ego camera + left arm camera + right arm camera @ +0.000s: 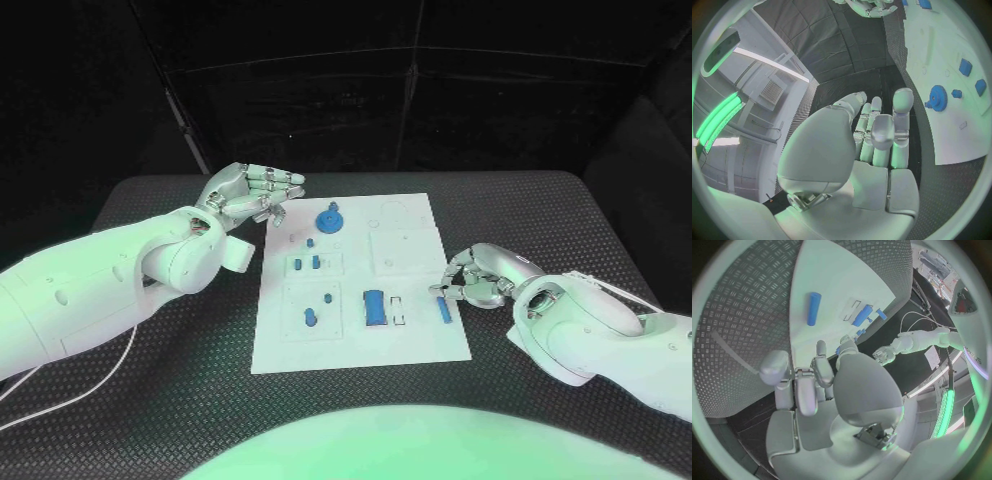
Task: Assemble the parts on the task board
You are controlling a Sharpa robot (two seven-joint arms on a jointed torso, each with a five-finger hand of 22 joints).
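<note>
While the white task board (411,340) lies in the middle of the black table (548,215), a blue gear (332,217) sits near its far left corner and a blue rod (444,308) lies at its right edge. The right hand (480,275) hovers just beside this rod, fingers curled in, holding nothing. The left hand (254,192) is raised off the far left corner, near the gear, fingers fairly straight and close together, empty.

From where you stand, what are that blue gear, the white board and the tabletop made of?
Blue gear: likely matte moulded or printed plastic, uniform colour, no shine. White board: smooth, flat, probably plastic; hard to tell. Tabletop: black sheet with raised checker tread, rubber or metal.
</note>
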